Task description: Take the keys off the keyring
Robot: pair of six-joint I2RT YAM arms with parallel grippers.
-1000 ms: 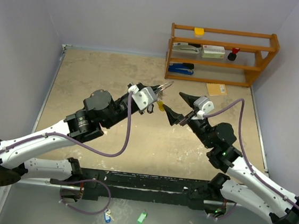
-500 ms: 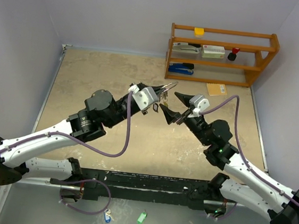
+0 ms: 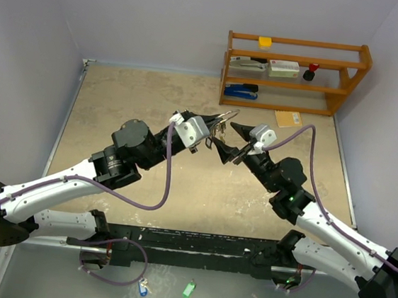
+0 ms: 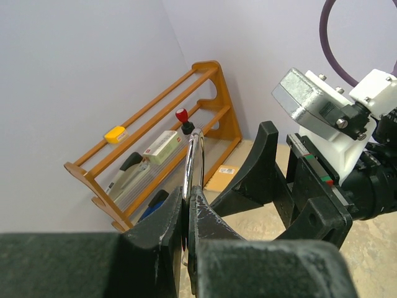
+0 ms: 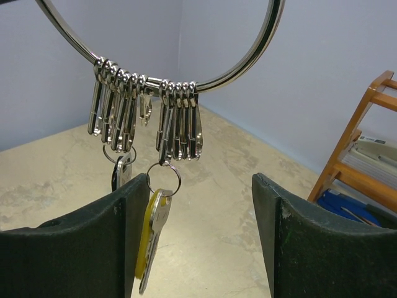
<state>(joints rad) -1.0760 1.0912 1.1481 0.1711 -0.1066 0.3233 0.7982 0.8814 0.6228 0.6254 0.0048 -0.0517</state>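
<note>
Two grippers of mine meet in mid-air on the near side of the wooden rack (image 3: 294,59). My left gripper (image 4: 188,198) is clamped tight on the rim of the keyring (image 5: 248,59). My right gripper (image 5: 201,186) is spread wide just below the ring and grips nothing.

The ring stands on edge, rising from my left jaws toward the rack. A row of silver snap clips (image 5: 180,121) is bunched at its lowest arc. From them hang the yellow-headed key (image 5: 149,239) and, farther from the rack, the black-headed key (image 5: 121,174), long axes near vertical, blades toward the table (image 3: 147,101).

I judge these the risks:
- The yellow key hangs hard by one right finger, not centred, so closing may knock it swinging.
- Catching several clips would load the whole bunch.
- A tug could twist the thin ring out of my left pinch.
</note>
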